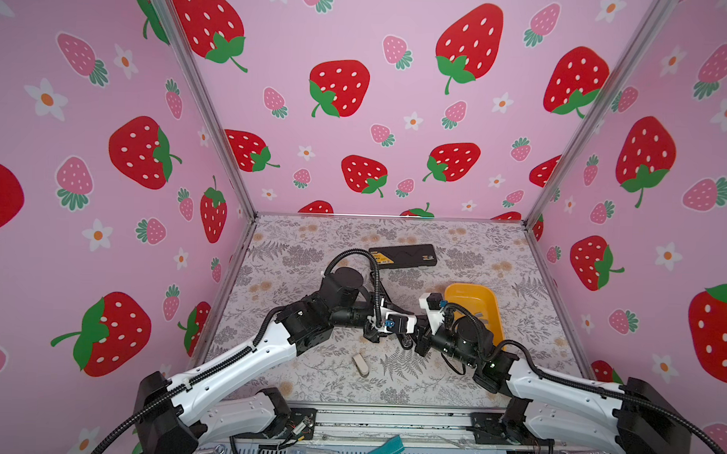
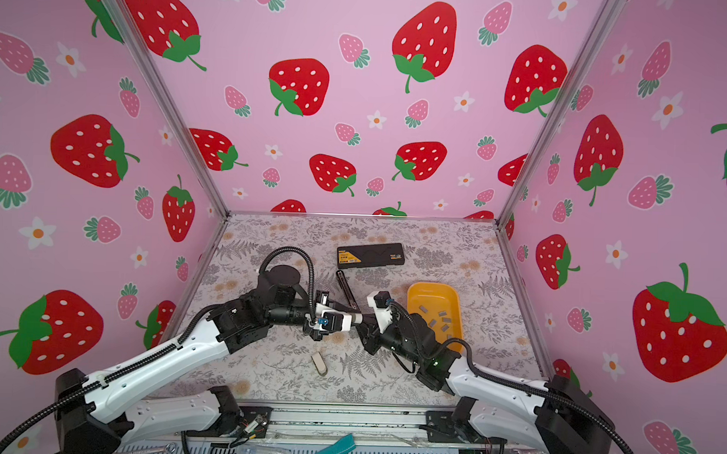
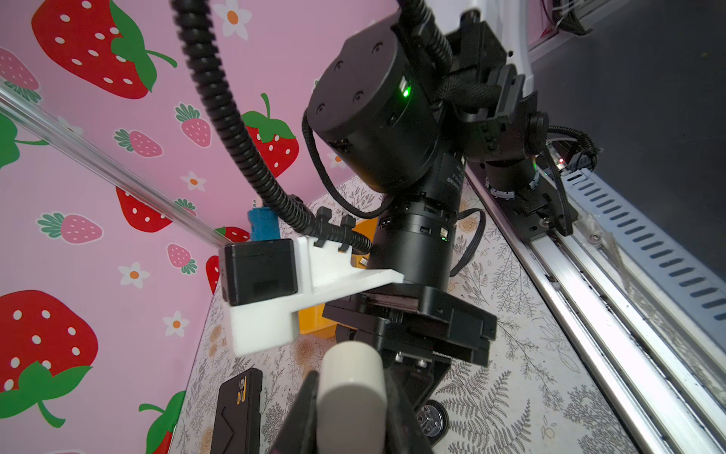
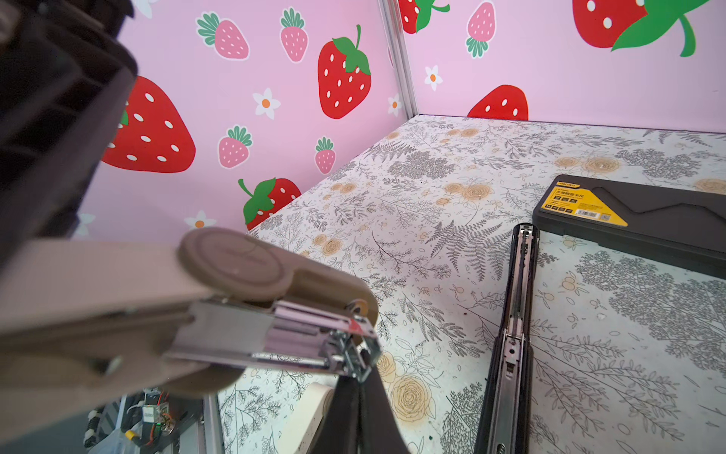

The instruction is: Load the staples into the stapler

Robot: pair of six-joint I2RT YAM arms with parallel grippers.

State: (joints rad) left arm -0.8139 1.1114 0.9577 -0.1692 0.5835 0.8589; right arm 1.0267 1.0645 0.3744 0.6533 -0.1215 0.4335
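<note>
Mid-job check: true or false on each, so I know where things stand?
1. The staples lie in the yellow tray. True.
2. The left claw grips the beige stapler. True.
3. The right claw holds the black stapler. False: that stapler lies open on the table, untouched.
4. The black box sits in the tray. False: it lies on the table, apart from the tray.

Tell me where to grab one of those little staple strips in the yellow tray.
Pinch a staple strip that lies apart from the others, across its short width, coming straight down from above. The strips lie flat on the floor of the yellow tray, and its raised walls would likely block a sideways approach.
</note>
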